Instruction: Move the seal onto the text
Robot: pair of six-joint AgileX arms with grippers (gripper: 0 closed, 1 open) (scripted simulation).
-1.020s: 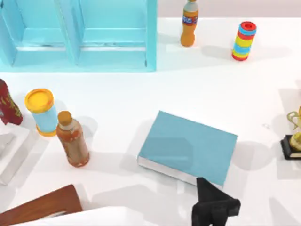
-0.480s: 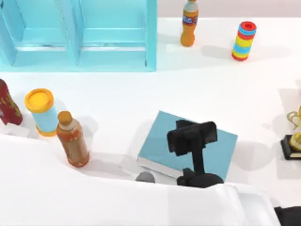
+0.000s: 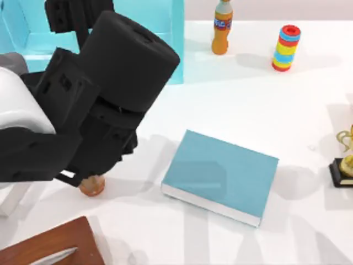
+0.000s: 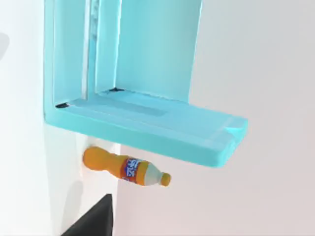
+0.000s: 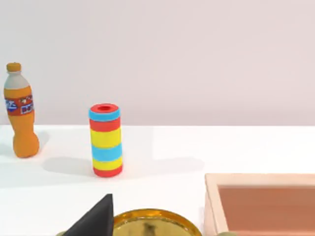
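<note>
The flat teal-blue closed book [image 3: 222,176] lies mid-desk with bare white desk [image 3: 248,105] on all sides. My left arm [image 3: 94,105] looms high over the desk's left, its pincer reaching toward the light-blue shelf unit [image 3: 149,49]; pincer state: cannot tell

White table [image 3: 231,110], light-blue shelf unit [image 3: 165,49], pale wall [image 5: 197,49].
</note>
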